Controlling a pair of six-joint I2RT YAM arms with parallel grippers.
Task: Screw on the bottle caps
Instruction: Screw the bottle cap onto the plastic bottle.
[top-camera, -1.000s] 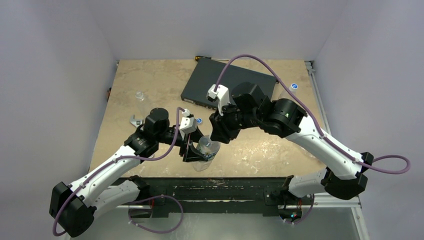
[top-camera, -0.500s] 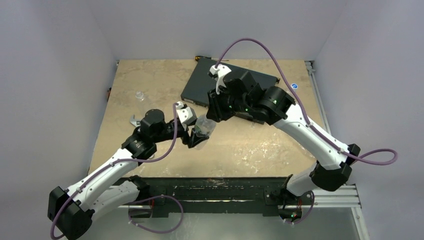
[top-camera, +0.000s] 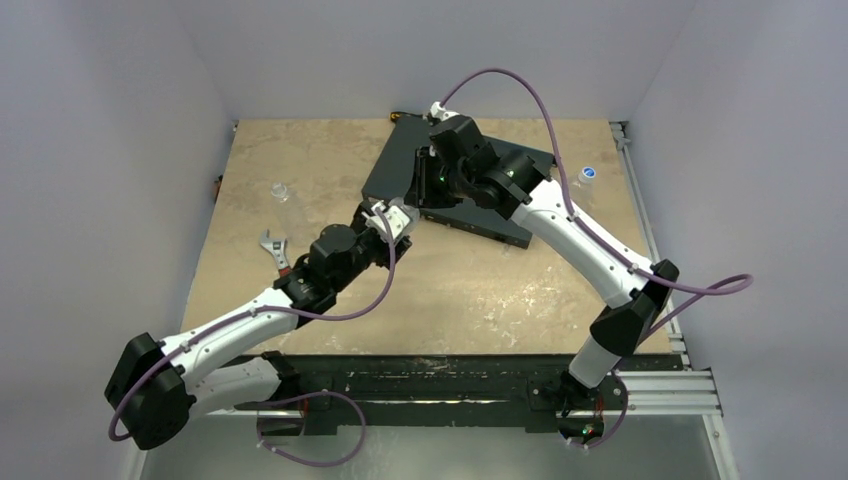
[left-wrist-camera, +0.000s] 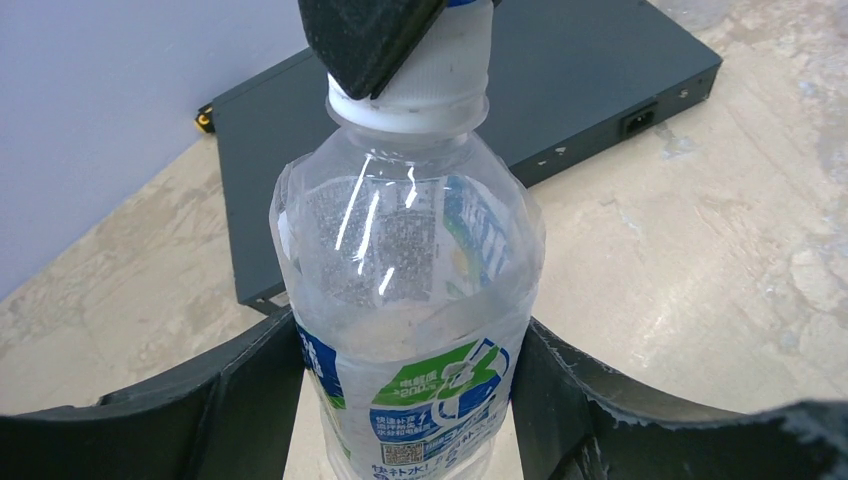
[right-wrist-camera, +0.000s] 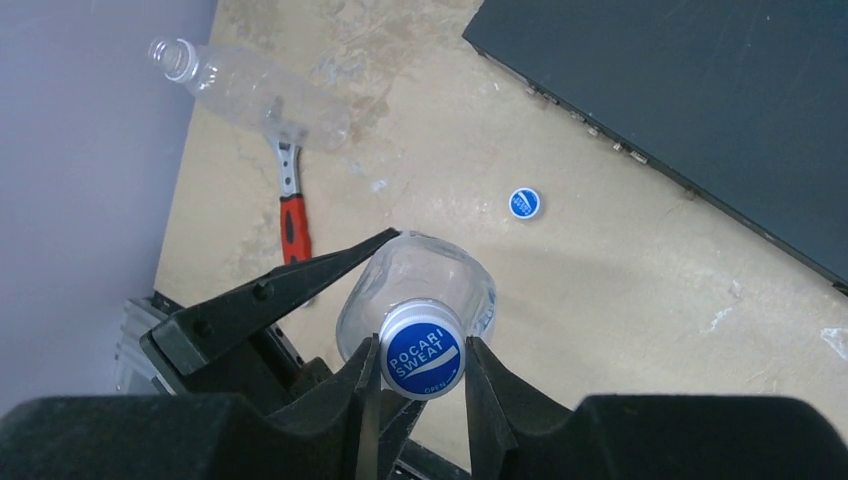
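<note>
Right wrist: round blue-topped cap (right-wrist-camera: 422, 362), white lettering, pinched by right tool (right-wrist-camera: 424, 385); clear glossy labelled bottle (left-wrist-camera: 405, 300), body clasped by left tool (left-wrist-camera: 410, 420); mottled beige table (right-wrist-camera: 620, 270).

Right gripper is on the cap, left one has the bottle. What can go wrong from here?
1. The clear bottle may slip or twist in the left gripper when the right gripper turns the cap, so the thread never tightens.
2. The pictures do not show whether the cap sits square on the neck. If it is crooked, it may cross-thread.
</note>
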